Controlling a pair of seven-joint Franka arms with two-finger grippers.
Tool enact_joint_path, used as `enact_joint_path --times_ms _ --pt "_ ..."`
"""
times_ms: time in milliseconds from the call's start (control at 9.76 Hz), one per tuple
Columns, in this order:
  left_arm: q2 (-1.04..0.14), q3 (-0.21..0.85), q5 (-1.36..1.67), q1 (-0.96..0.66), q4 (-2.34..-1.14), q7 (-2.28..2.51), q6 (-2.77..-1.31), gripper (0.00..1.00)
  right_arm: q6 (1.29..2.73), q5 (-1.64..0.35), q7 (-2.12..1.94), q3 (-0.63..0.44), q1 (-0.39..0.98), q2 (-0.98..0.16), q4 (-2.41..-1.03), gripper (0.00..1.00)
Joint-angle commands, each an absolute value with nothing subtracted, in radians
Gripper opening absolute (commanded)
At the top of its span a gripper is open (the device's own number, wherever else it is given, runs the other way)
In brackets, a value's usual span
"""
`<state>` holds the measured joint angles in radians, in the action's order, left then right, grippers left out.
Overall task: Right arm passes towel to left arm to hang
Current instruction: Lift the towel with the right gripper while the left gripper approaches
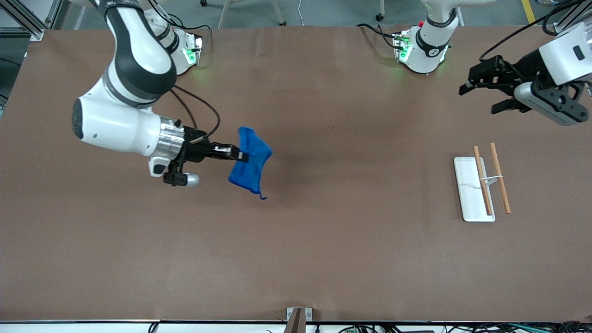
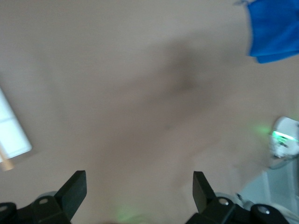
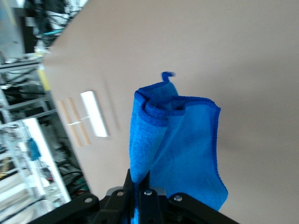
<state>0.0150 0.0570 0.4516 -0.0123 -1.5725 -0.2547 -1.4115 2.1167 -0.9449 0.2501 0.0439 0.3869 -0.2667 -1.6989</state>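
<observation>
While the blue towel hangs pinched in the right gripper, the handover itself has, by my judgement, not yet begun. The first stage is complete: the cloth is lifted clear of the brown table, draped in folds below the closed fingertips, its small loop tag dangling at the lowest corner. What remains is the approach of the two arms, the transfer of grip, and the hanging on the rack.

Right arm: reaches from its base at about eleven o'clock on the table, elbow bent, forearm level, wrist pointing toward three o'clock, toward the left arm's end. Its gripper is over the table between centre and nine o'clock. The right wrist view shows the jaws clamped tight on a bunched upper edge of the towel.

Left arm: held high near two o'clock, over the table's end, well apart from the towel. Left gripper: fingers spread wide and empty, aimed toward nine o'clock, facing the cloth; the left wrist view shows both fingertips parted with bare table between them and the towel at the edge of sight.

Rack: a white base plate carrying two wooden rails on a wire stand, resting near three o'clock, below the left gripper's station and untouched.
</observation>
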Motion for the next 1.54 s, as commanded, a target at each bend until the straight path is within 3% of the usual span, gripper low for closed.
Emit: enact_joint_path --times_ms 0,205,512,819,1024,1434 --pt "0.003 0.049 0.598 0.020 -1.670 -0.351 -1.373 1.00 2.245 -1.155 0.252 0.035 0.496 -0.259 -1.715 0.01" --pt "-0.021 0.049 0.691 0.015 -1.742 -0.362 -1.367 1.00 2.351 -1.369 0.218 0.034 0.601 -0.264 -1.713 0.01" --pt "-0.115 0.051 0.915 0.017 -1.854 -0.428 -1.364 1.00 2.356 -1.742 -0.019 0.034 0.689 -0.270 -1.721 0.01" --pt "-0.237 0.049 1.093 0.020 -1.891 -0.514 -1.307 0.94 2.370 -1.851 -0.054 0.034 0.725 -0.268 -1.721 0.01" --pt "-0.276 0.049 1.194 0.025 -1.893 -0.515 -1.305 0.93 2.376 -1.952 -0.130 0.034 0.748 -0.267 -1.723 0.01" --pt "-0.290 0.051 1.415 0.017 -1.982 -0.554 -1.308 0.86 2.402 -1.967 -0.146 0.034 0.770 -0.267 -1.718 0.01"
